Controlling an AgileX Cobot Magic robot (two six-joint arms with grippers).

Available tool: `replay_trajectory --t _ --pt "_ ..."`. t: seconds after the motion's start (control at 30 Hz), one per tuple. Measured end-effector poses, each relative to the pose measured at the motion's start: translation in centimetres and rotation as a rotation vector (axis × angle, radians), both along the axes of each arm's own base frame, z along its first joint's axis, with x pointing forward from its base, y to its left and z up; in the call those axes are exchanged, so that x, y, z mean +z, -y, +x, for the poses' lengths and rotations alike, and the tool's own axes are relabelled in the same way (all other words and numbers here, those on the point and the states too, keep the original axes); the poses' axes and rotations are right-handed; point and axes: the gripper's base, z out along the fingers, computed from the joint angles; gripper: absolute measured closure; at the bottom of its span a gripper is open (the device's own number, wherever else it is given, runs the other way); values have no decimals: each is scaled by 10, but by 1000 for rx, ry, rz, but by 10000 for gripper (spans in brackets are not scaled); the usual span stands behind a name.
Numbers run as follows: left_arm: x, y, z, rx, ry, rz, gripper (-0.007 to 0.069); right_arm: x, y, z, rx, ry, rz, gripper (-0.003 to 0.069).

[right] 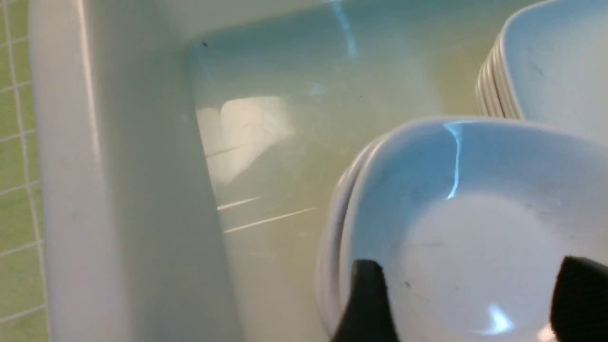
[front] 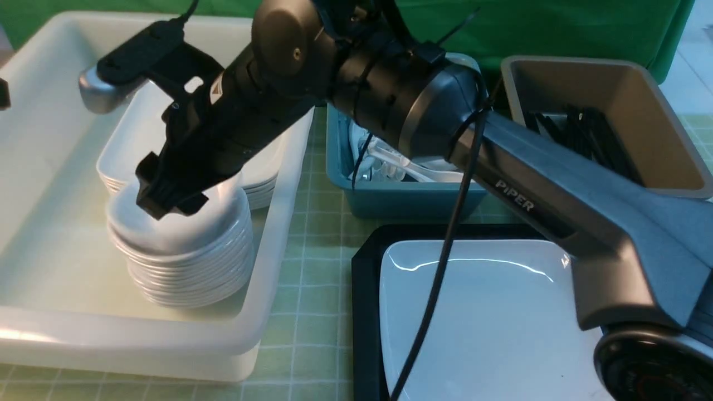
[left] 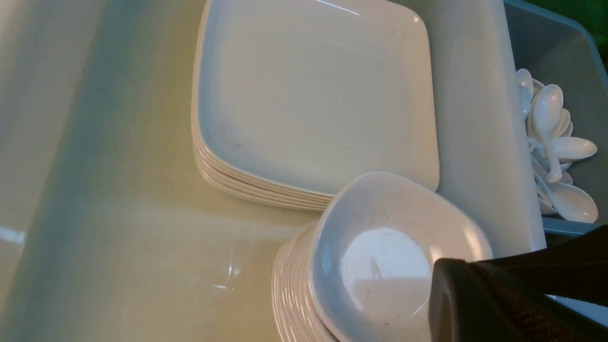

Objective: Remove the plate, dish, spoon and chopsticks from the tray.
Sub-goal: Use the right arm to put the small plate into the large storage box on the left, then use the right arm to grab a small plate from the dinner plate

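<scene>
We see right gripper (right: 471, 304) spread wide above the dish stack (front: 186, 264) | left gripper pressed together | plate (front: 496, 323) on tray (front: 365, 289)

Grey arm (front: 557, 184) marked PIPER, black end effector (front: 170, 207), black cable (front: 440, 267).

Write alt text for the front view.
The right arm reaches left across the scene, right gripper over a stack of small white dishes in a white tub. A large white plate sits on the black tray, lower right; teal tub of spoons and brown tub of chopsticks behind.
</scene>
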Motion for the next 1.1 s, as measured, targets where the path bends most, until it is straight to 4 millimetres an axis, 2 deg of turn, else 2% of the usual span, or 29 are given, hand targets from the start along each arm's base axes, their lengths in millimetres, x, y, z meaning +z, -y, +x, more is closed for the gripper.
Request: replay_trajectory --t 0.07,0.13,0.2,0.23,0.27,0.3,0.33,0.37,0.4,0.43,0.53,0.57,0.6,0.63,0.7,0.77,0.83,0.9,0.97,1.1 --pt "0 0 0 0 0 0 642 8 4 -4 4 -2 -4 146" --pt "1 1 0 -5 6 -11 642 27 15 -12 15 -7 -29 132" --pt "2 5 1 -34 17 -23 642 42 29 -17 -1 21 -83 153" --pt "2 6 1 -42 18 -21 642 44 31 -17 -8 26 -89 153" --pt "3 19 3 -107 29 -31 642 59 49 -13 -110 91 -150 267" --pt "3 22 3 -125 29 -33 642 63 54 -11 -136 112 -160 284" --pt "3 28 4 -153 30 -35 642 67 63 -7 -179 138 -182 362" --pt "3 46 5 -227 30 -36 642 78 88 3 -287 195 -228 516" --pt "3 64 5 -303 29 -33 642 89 112 9 -358 214 -245 580" --pt "3 70 4 -331 27 -29 642 86 115 11 -365 211 -257 587" --pt "-1 118 -1 -525 13 7 642 88 182 22 -510 178 -333 632" --pt "-5 145 -5 -614 8 24 642 73 217 26 -577 120 -404 628" --pt "-7 158 -6 -652 7 30 642 66 231 26 -602 95 -430 622" --pt "-11 175 -8 -702 10 41 642 54 253 24 -642 45 -474 603" --pt "-21 208 -11 -794 14 63 642 19 299 16 -721 -75 -571 522" --pt "-28 227 -12 -840 21 70 642 -5 319 12 -752 -140 -619 463" --pt "-44 260 -15 -921 12 84 642 -49 350 0 -799 -227 -666 338" --pt "-58 277 -15 -956 -14 96 642 -76 362 -7 -810 -260 -678 258" --pt "-70 286 -11 -968 -45 106 642 -97 367 -14 -799 -269 -680 216" --pt "-82 291 -6 -974 -77 131 642 -113 367 -19 -761 -228 -657 196"
